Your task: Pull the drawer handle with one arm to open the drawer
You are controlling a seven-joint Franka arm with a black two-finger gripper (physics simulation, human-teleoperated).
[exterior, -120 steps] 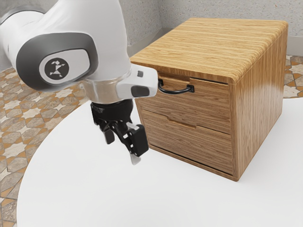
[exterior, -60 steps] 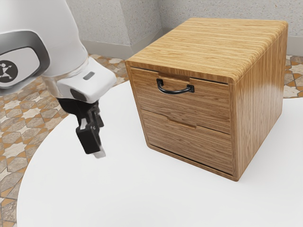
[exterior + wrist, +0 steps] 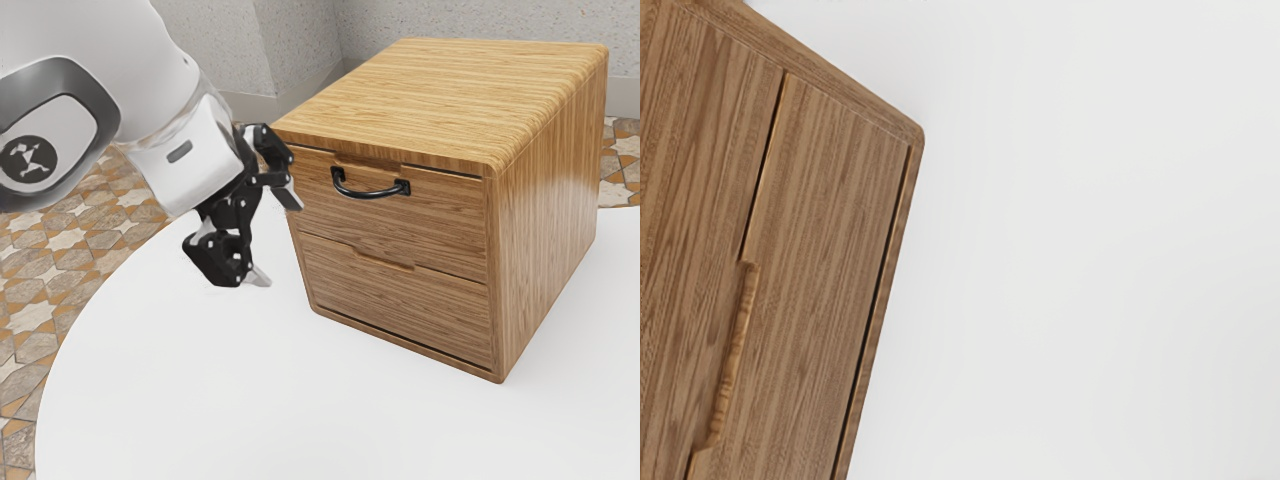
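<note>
1. Your gripper (image 3: pixel 276 240) is spread wide and holds nothing. It hangs tilted just beside the cabinet's (image 3: pixel 450 100) front corner, on the exterior view's left.
2. The black handle (image 3: pixel 370 186) sits on the top drawer (image 3: pixel 430 215), which looks shut, and is apart from the gripper.
3. The upper finger (image 3: pixel 278 165) is close to the cabinet's edge (a sideways approach could clip it and shove the cabinet across the table (image 3: pixel 200 400)).
4. Your wrist camera faces the lower drawer's wooden pull (image 3: pixel 728 350). Aim low and you take the wrong drawer; close early and you slip off.
</note>
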